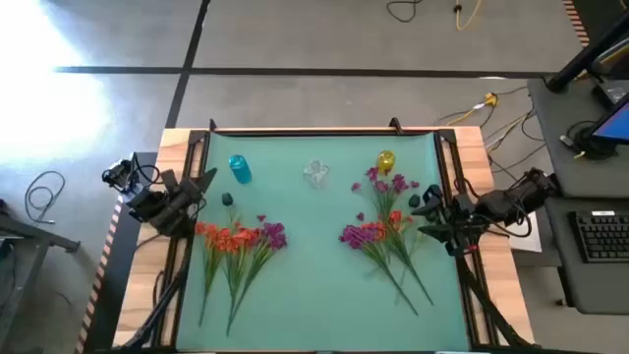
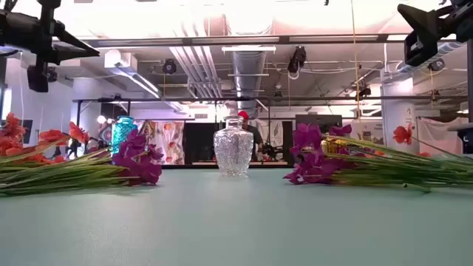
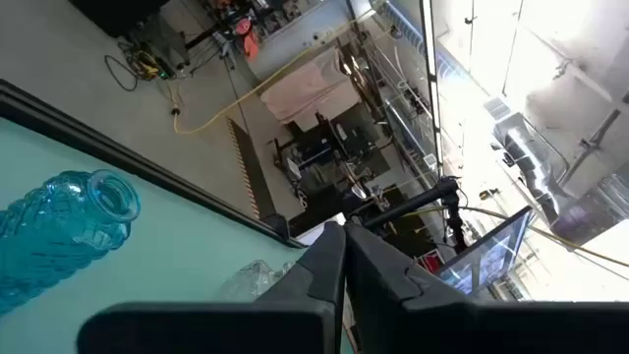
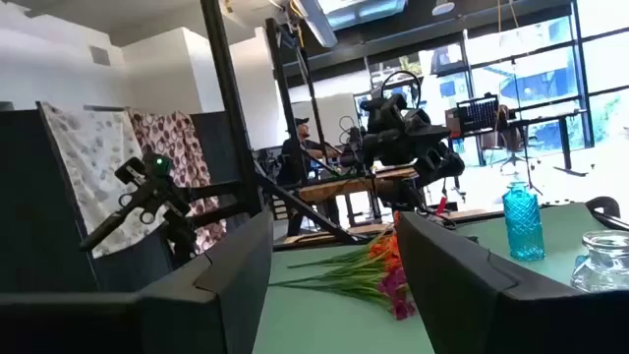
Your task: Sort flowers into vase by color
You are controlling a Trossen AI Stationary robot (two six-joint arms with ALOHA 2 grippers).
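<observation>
Green matting covers the table [image 1: 324, 305], and the clear glass vase [image 1: 315, 173] standing at its far middle serves as the landmark for everything else. To that vase's left stands a blue vase [image 1: 240, 169]; to its right, a yellow vase [image 1: 385, 161]. Nearer the front and left of the clear vase lies one bunch of flowers [image 1: 236, 241], mostly orange-red heads with a magenta cluster at its inner end, green stems fanning toward the table's front edge. A second bunch [image 1: 383, 231] lies to the clear vase's right and front, mainly magenta with some orange-red mixed in; small dark buds [image 1: 228, 199] sit near each bunch, though they are too small to make out well. No flower is in any vase yet, so sorting looks to be at its start. The left gripper [image 1: 203, 185] hovers raised at the table's left edge, beside the blue vase, fingers pressed together on nothing. The right gripper [image 1: 432, 218] hovers at the right edge, just beside the right-hand bunch, its fingers parted and empty. These artificial flowers should be very light, with thin, springy stems and soft heads that would crush or snag on neighbours. Mid-stem, below the blossoms, looks the best place to pinch, taking one stem clear of the tangle. The glass vases are likely fragile and easily tipped by a stem.
</observation>
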